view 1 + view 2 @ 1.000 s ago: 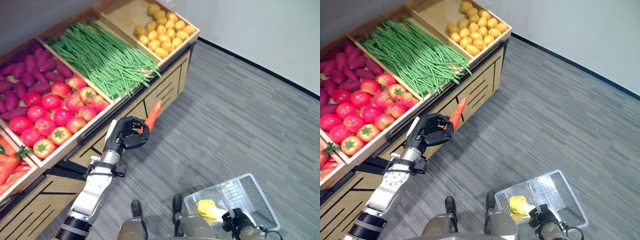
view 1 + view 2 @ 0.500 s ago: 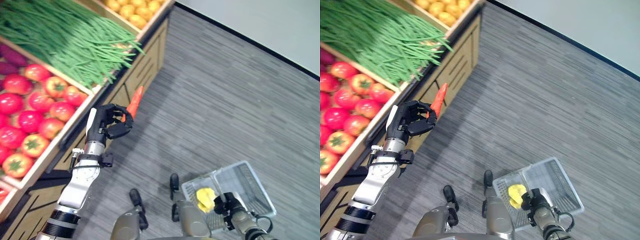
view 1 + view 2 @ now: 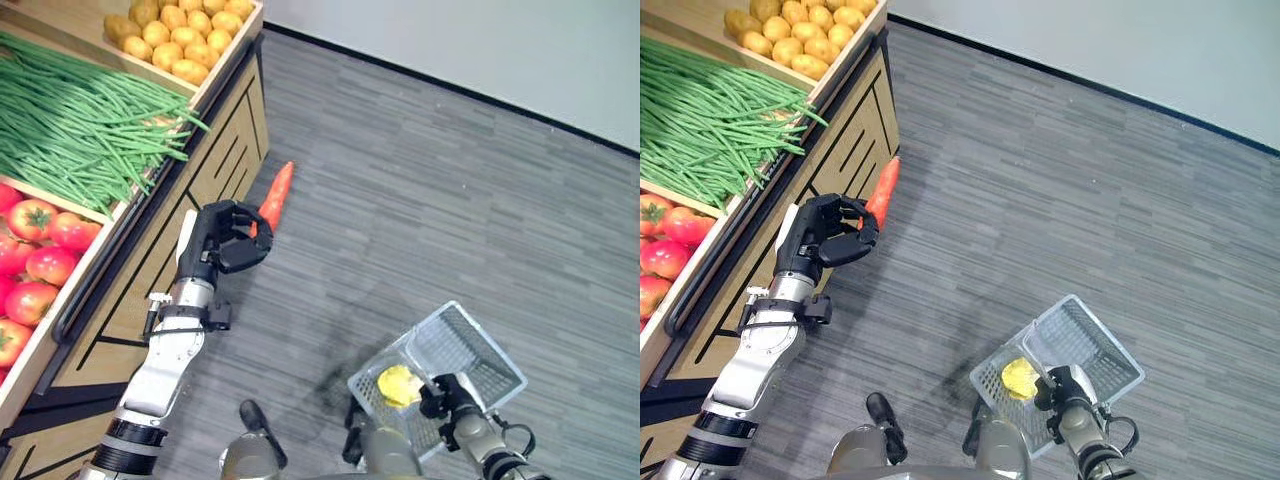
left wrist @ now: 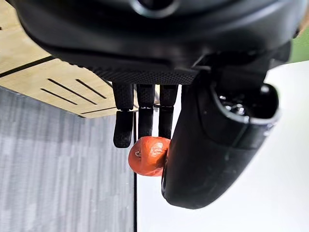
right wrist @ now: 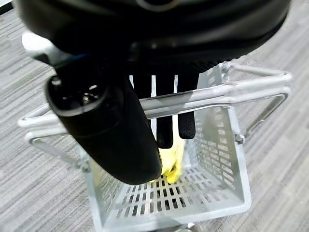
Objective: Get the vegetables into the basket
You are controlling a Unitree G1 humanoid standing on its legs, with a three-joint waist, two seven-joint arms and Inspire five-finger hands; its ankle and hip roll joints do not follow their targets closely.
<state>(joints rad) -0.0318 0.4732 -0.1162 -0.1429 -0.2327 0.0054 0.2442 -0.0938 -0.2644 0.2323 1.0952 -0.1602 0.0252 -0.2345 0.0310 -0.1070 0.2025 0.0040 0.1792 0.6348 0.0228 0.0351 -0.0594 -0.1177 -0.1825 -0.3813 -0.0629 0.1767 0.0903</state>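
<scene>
Currently left hand [image 3: 228,240] is pinching the carrot [image 3: 275,196] clear of the produce stand [image 3: 215,150], while right hand [image 3: 1068,395], curled round the handle, is carrying the basket [image 3: 1095,352] low to receive it.

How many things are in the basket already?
1. A yellow vegetable lies in the basket that the right hand holds by its handle. The left hand holds a carrot, not yet in. More may be hidden.
</scene>
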